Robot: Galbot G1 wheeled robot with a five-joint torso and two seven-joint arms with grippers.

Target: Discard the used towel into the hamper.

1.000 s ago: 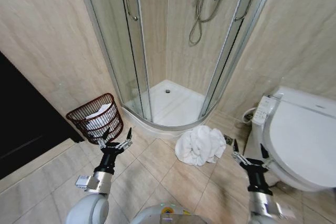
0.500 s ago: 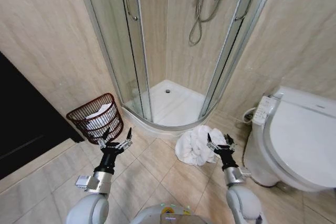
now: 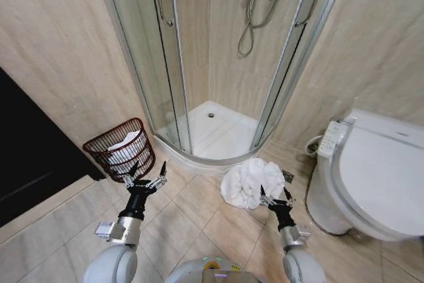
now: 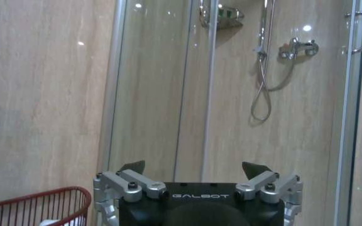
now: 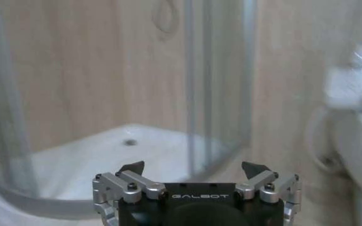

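Observation:
A crumpled white towel [image 3: 248, 182] lies on the tiled floor in front of the shower cabin. The hamper [image 3: 118, 149], a dark red-brown slatted basket with something white inside, stands by the wall to the left; its rim [image 4: 39, 200] also shows in the left wrist view. My right gripper [image 3: 275, 197] is open, held just at the near right edge of the towel, with nothing between its fingers. My left gripper [image 3: 145, 173] is open too, raised in front of the hamper's near side.
The curved glass shower cabin [image 3: 218, 64] with its white tray [image 3: 215, 130] stands straight ahead. A white toilet [image 3: 374, 177] fills the right side. A dark doorway [image 3: 26, 150] is on the left. Bare floor tiles [image 3: 192, 220] lie between the arms.
My right arm has swung left from beside the toilet to the towel's near edge, then dropped well down. The left arm has stayed still.

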